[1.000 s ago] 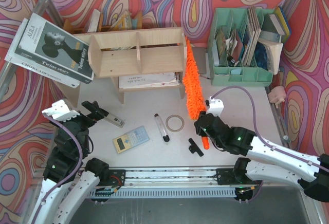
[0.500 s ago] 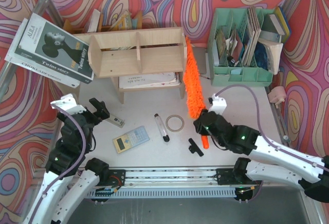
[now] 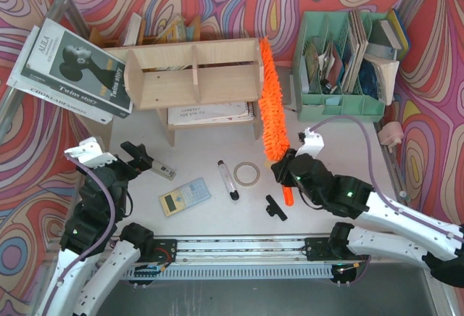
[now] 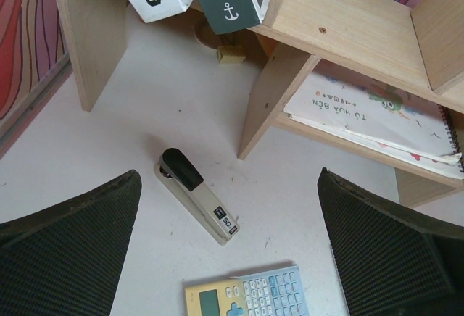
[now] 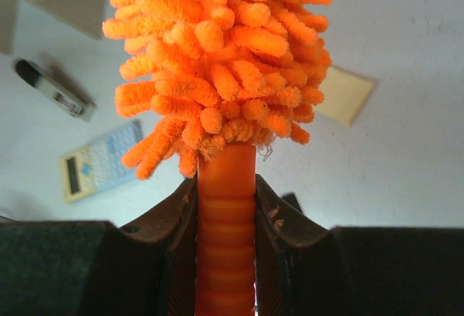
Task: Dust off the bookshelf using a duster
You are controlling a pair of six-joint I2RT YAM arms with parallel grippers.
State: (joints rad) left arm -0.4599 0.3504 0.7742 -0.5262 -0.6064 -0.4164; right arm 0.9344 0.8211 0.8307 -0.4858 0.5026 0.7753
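Right gripper (image 3: 286, 177) clamps the thin handle of the shaggy orange microfibre duster (image 3: 270, 106), head alongside the light plywood bookshelf (image 3: 196, 77) right end; left gripper (image 3: 136, 158) wide, empty

The bookshelf (image 3: 194, 77) stands at the back of the table (image 3: 341, 149), with a notebook (image 3: 210, 113) on its bottom board and a stack of books (image 3: 69, 69) leaning at its left end. The duster (image 3: 270, 106) runs along its right end, and the file organiser (image 3: 341, 69) is further right. In front, left to right, lie a stapler (image 3: 164, 170), calculator (image 3: 185, 196), marker pen (image 3: 228, 180) and ring (image 3: 246, 174).
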